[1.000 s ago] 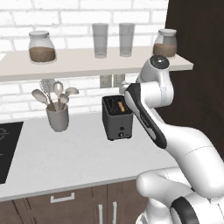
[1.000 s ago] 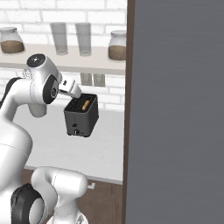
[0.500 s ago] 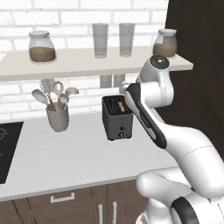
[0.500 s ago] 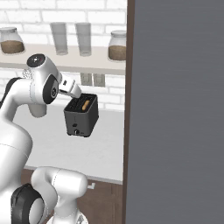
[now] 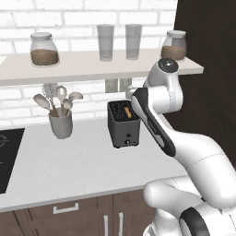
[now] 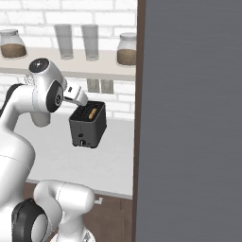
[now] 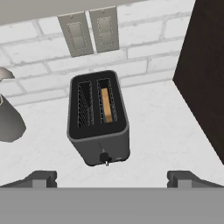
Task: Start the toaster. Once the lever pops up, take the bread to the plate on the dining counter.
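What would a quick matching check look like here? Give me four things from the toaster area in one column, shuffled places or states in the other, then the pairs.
Things:
1. bread
2. lever
3. gripper
4. crock

Places or states:
A. open, holding nothing
B. in one toaster slot
C. on the toaster's narrow front panel
D. on the worktop, holding utensils

Pairs: 1-B, 2-C, 3-A, 4-D

The bread (image 7: pixel 106 105) sits mostly hidden inside the toaster (image 7: pixel 99 119).
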Controlling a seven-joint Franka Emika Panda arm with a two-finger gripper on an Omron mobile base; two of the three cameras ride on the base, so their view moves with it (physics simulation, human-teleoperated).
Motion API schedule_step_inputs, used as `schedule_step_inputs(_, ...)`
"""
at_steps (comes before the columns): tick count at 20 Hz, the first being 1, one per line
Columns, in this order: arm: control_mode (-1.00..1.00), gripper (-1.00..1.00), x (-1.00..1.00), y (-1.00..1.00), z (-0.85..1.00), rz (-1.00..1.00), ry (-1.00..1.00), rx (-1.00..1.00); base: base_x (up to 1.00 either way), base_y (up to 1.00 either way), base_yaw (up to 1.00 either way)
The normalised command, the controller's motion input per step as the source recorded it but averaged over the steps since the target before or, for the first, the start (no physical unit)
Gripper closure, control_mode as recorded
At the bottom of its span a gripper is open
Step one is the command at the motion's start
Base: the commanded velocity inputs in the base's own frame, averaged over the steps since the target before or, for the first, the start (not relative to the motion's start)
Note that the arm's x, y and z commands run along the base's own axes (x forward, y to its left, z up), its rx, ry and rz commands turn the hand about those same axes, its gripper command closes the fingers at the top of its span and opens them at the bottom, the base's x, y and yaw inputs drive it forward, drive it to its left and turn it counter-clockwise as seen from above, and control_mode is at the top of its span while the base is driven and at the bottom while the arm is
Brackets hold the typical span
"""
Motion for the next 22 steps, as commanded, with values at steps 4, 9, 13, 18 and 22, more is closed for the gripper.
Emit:
schedule_step_inputs(4,-1.0,-1.0,0.0,0.0,0.0,0.0,0.0,0.0,0.0,0.0,0.0)
schedule_step_inputs(9,-1.0,-1.0,0.0,0.0,0.0,0.0,0.0,0.0,0.0,0.0,0.0)
schedule_step_inputs(13,-1.0,-1.0,0.0,0.0,0.0,0.0,0.0,0.0,0.0,0.0,0.0)
schedule_step_inputs(18,-1.0,-1.0,0.0,0.0,0.0,0.0,0.0,0.0,0.0,0.0,0.0)
schedule_step_inputs(22,-1.0,-1.0,0.0,0.0,0.0,0.0,0.0,0.0,0.0,0.0,0.0)
